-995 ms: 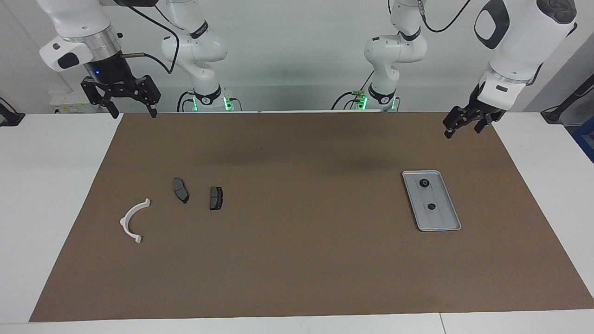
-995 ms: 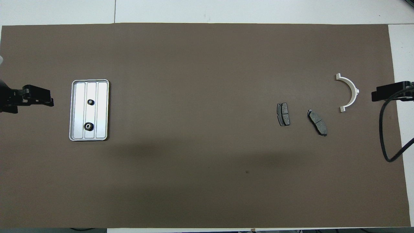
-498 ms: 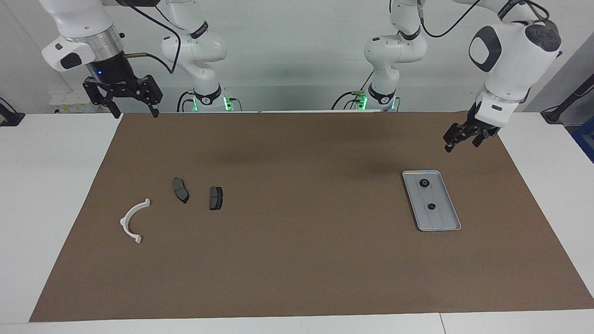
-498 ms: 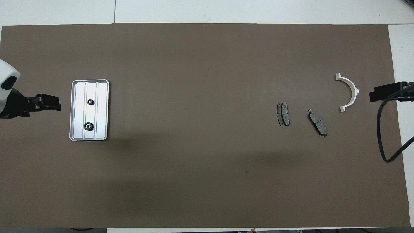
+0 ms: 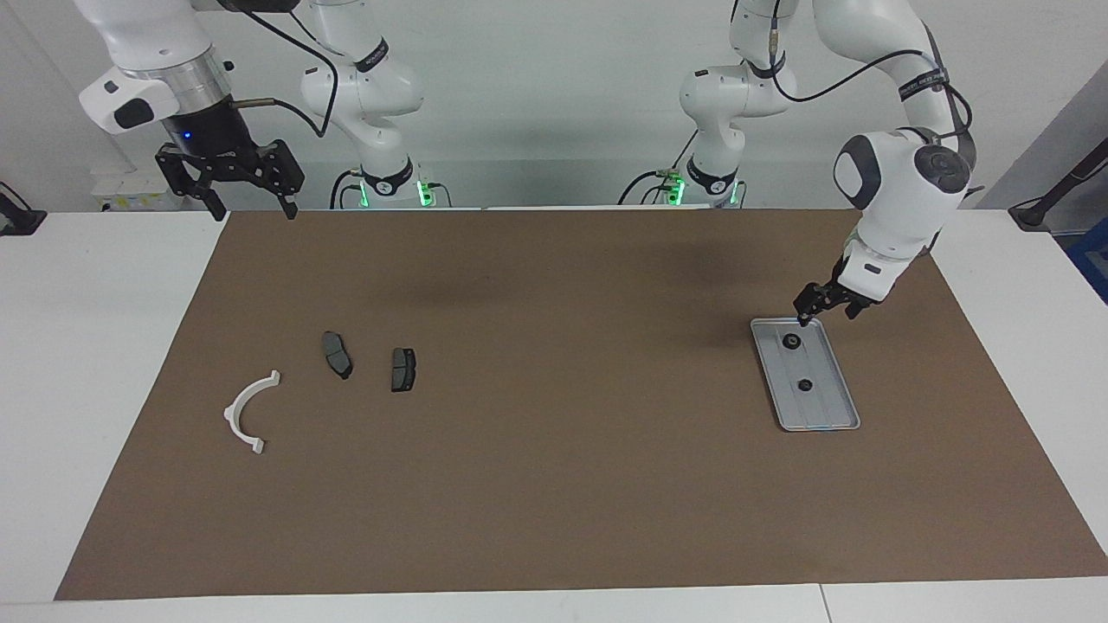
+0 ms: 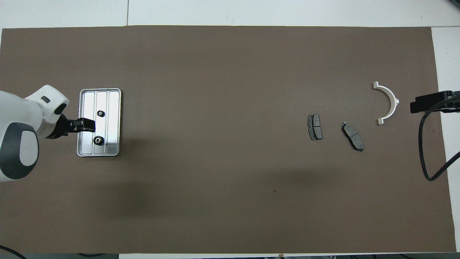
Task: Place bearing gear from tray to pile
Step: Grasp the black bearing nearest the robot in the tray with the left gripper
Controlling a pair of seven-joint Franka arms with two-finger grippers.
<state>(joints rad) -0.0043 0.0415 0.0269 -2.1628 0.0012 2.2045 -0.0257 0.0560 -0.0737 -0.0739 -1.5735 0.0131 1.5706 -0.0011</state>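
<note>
Bearing gears, two, lie in tray (image 5: 833,414): nearer gear (image 5: 789,341) by tray's robot-side end, farther gear (image 5: 804,385) at mid-tray. Left gripper (image 5: 819,303) low over that same end, probably lining up on nearer gear; fingers open, nothing seen held. Right gripper (image 5: 249,203) waits, raised over mat edge, jaws spread, empty. Pile at right arm's end: brake pads (image 5: 337,354) (image 5: 402,369), then white bracket (image 5: 248,411) farthest, spaced out, leaving room for gear.

From overhead I see the right gripper (image 6: 427,101) cut off at the edge; the left gripper (image 6: 86,125) hides part of the tray (image 6: 114,108).
</note>
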